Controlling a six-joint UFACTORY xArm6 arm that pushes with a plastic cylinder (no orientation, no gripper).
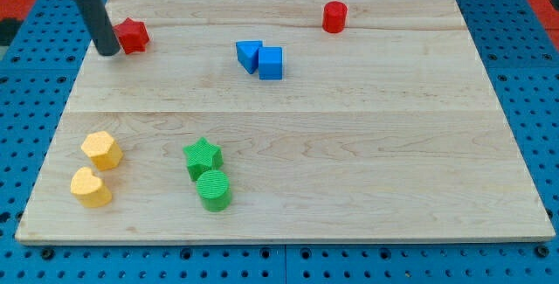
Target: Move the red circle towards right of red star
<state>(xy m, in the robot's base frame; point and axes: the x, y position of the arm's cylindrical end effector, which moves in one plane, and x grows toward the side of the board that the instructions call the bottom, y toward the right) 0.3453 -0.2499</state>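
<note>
Nearest the view's bottom edge, the wooden bench [349, 188] carried every block. At its top left, my tip [109, 52] sat just left of the red star [132, 35]. No pincer showed. Well right along the top stood the red circle [334, 17].

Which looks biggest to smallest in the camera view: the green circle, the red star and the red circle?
1. green circle, though it lies nearer the view's bottom, so likely nearer the camera
2. red star
3. red circle
The red two look close.
</note>
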